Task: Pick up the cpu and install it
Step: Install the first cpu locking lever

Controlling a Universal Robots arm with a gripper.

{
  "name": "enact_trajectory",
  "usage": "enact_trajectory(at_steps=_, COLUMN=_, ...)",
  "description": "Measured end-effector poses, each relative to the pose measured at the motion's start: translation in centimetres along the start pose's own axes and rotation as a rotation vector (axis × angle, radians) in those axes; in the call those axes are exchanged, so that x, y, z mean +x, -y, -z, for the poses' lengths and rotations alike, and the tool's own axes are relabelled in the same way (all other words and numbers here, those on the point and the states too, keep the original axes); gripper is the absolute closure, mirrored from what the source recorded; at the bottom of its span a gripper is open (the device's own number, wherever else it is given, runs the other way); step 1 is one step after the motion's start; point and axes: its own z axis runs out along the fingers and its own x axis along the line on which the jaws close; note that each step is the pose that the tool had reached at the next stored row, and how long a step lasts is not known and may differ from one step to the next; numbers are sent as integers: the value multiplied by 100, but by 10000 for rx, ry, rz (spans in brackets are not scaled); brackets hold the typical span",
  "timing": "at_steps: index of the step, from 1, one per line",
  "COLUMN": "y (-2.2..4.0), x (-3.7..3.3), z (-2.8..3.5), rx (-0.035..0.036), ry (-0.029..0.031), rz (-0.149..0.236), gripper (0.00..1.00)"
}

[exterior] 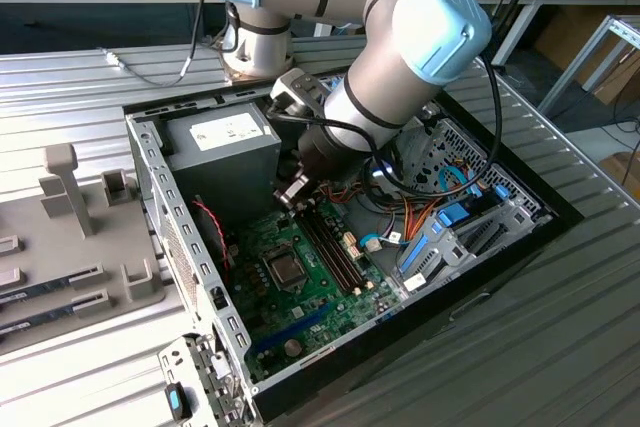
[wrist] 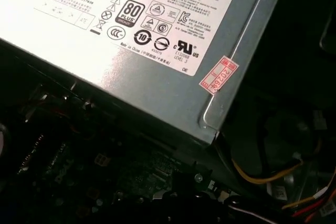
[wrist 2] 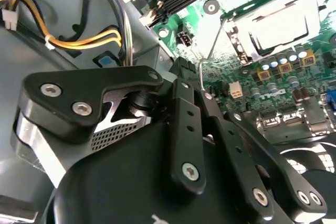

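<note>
At the far exterior view's left of the tool [exterior: 292,193], pale grey moulded plastic holders [exterior: 70,182] stand on the ribbed grey metal desk [exterior: 560,347], well apart from it. Nearer in comes the perforated steel wall of the open black computer case [exterior: 165,217]. Just beside the tool on that side sits the boxy grey sheet-metal power supply [exterior: 225,142]. In the first wrist view its brushed face carries a white label [wrist: 157,19] dense with small printed marks. A small red-bordered sticker [wrist: 218,75] is near the box's corner.

The tool hangs inside the case on the silver arm with its light blue caps [exterior: 400,67], close over the glossy green motherboard [exterior: 310,317]. The tool is clenched shut on nothing. In the second wrist view a thin bent steel wire lever [wrist 2: 201,74] stands right against the tool's black tip.

The cpu [exterior: 283,269], a small flat grey square, lies in the metal-framed socket on the board, below the tool and apart from it. The long black memory slots [exterior: 335,247] run beside the socket, directly under the tool.

To the exterior view's right of the tool, orange and yellow cables [exterior: 415,209] loop across the case floor. Beyond them stand blue plastic clips [exterior: 450,217].
</note>
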Motion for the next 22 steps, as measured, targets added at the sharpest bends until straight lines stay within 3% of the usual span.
enact_trajectory(at_steps=5, y=2, x=2, z=1, rx=347, ry=-213, rz=-93, gripper=89)
enact_trajectory(at_steps=8, y=6, x=5, z=4, rx=495, ry=-306, rz=-133, gripper=89)
enact_trajectory(at_steps=12, y=18, x=13, z=6, rx=545, ry=-334, rz=-147, gripper=89)
enact_trajectory(at_steps=17, y=-22, x=26, z=146, rx=550, ry=-337, rz=-147, gripper=89)
enact_trajectory(at_steps=20, y=-26, x=30, z=171, rx=552, ry=-337, rz=-146, gripper=89)
enact_trajectory(at_steps=21, y=-22, x=32, z=173, rx=566, ry=-345, rz=-150, gripper=89)
enact_trajectory(at_steps=22, y=-19, x=34, z=174, rx=624, ry=-381, rz=-166, gripper=89)
